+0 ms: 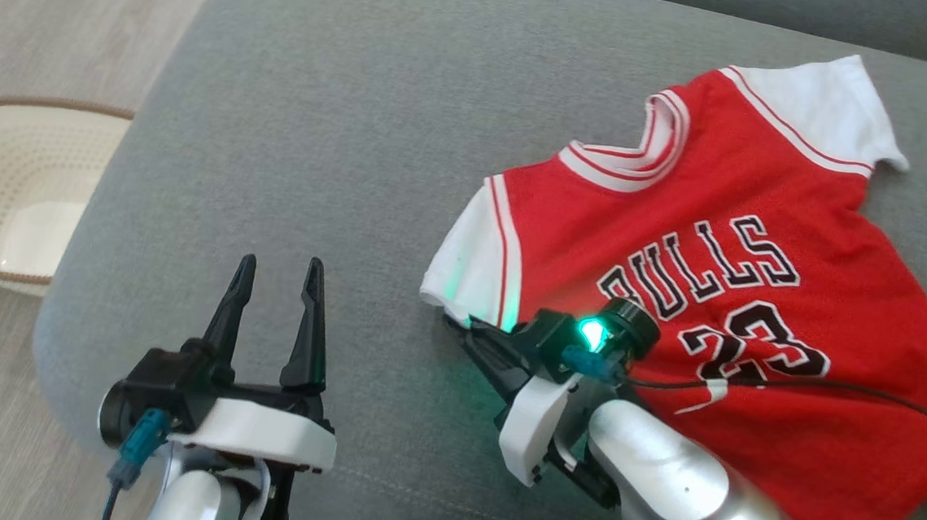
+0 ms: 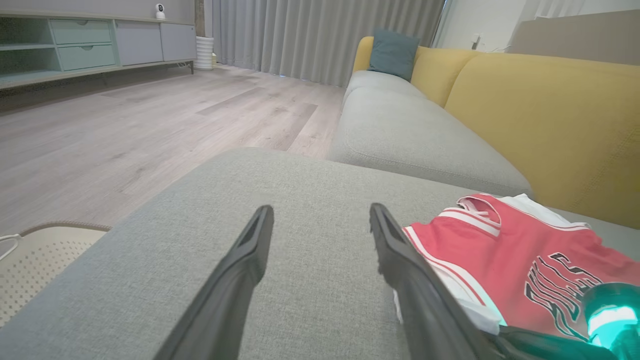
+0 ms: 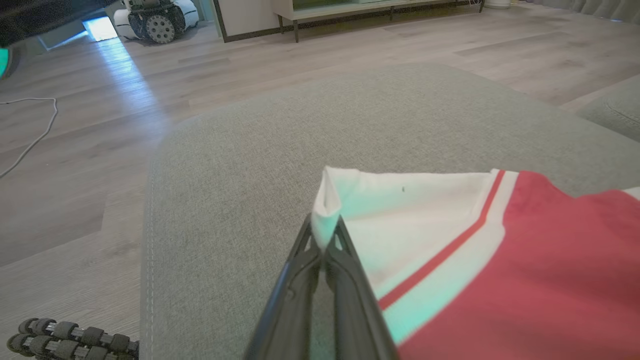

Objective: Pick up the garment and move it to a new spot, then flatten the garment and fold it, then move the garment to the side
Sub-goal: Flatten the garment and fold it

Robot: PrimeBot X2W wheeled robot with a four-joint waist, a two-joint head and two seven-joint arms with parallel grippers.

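Shirt: spread face up on the grey sofa seat, number 23 shown.
Right claw: clamped on the edge of the shirt's white sleeve.
Left claw: spread wide, nothing gripped, over bare seat.
Basket: set on the floor.

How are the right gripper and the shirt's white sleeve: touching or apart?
Touching. The right wrist view shows the right gripper pinching the edge of the sleeve.
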